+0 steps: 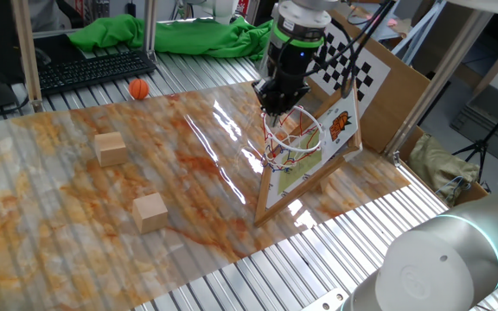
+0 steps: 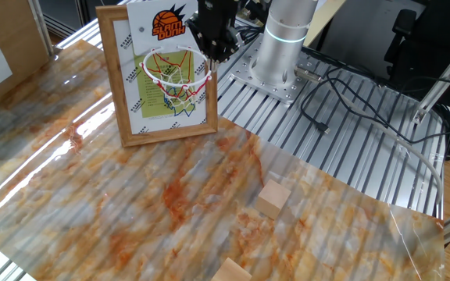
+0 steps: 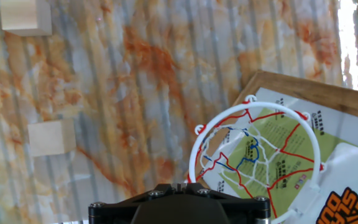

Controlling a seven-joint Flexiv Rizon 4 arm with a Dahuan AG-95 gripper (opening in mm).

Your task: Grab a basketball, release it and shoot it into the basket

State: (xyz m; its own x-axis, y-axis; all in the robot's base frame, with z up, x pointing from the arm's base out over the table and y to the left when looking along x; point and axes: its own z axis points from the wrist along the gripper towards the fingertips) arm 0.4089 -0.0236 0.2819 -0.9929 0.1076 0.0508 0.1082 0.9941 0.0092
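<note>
The orange basketball (image 1: 138,88) lies at the far left edge of the marbled mat, near a keyboard, far from my gripper. It does not show in the other fixed view or the hand view. The basket (image 1: 294,138) has a white rim and red, white and blue net on a tilted wood-framed backboard (image 1: 340,125). It also shows in the other fixed view (image 2: 176,66) and in the hand view (image 3: 247,152). My gripper (image 1: 275,109) hangs just above the rim's near edge, jaws together and empty. It also shows in the other fixed view (image 2: 213,53) and in the hand view (image 3: 179,186).
Two tan wooden cubes (image 1: 110,148) (image 1: 150,212) sit on the mat to the left of the basket. A black-and-white checkerboard panel (image 1: 353,65) leans behind the backboard. A keyboard (image 1: 93,69) and green cloth (image 1: 188,34) lie at the back.
</note>
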